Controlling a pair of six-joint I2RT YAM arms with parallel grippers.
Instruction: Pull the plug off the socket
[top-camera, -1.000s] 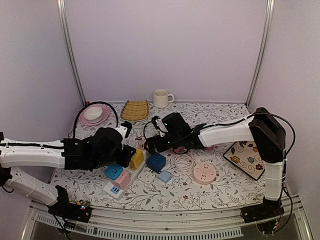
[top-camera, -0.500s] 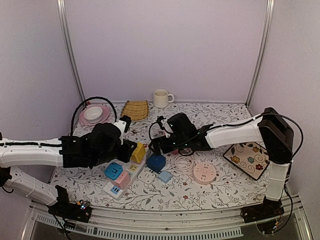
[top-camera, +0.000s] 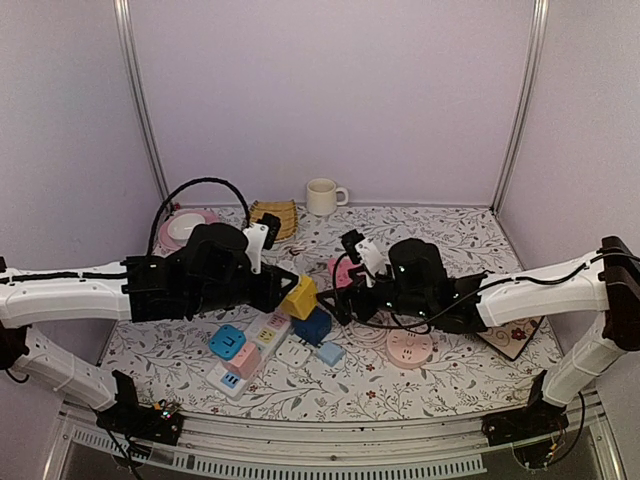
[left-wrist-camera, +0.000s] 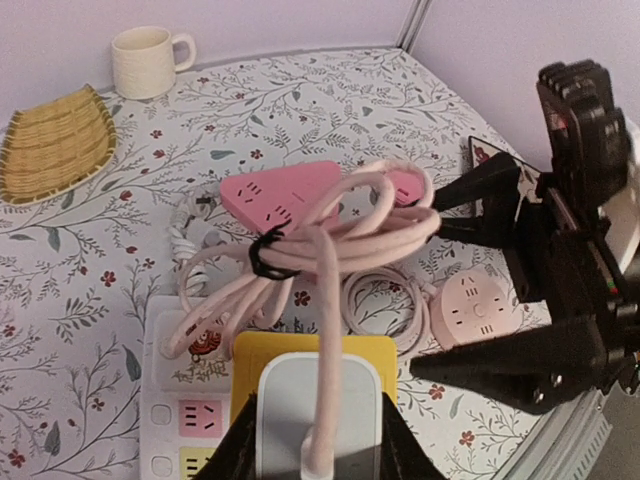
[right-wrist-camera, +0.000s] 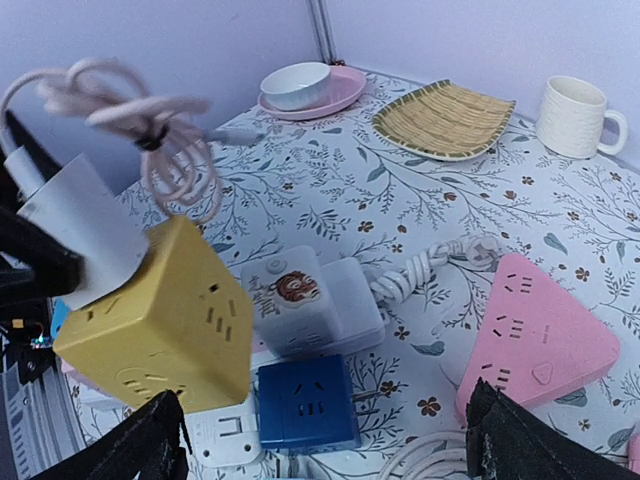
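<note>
Left wrist view, bottom centre: left jaws clamp a white plug (left-wrist-camera: 318, 400), pink cord (left-wrist-camera: 326, 300) trailing, seated in a yellow cube socket (left-wrist-camera: 310, 348). The right jaws spread wide.

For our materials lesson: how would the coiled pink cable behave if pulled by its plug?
Probably floppy: the pink cable loops loosely and trails from the white plug. A black tie bunches it, so it likely swings as one bundle. Thin, so probably light.

My left arm (top-camera: 60, 297) and right arm (top-camera: 545, 290) are long white tubes with chunky black joints. A thin black cable (top-camera: 205, 181) loops up over the left one. My fingers (right-wrist-camera: 150, 445) are black and pointy.
</note>
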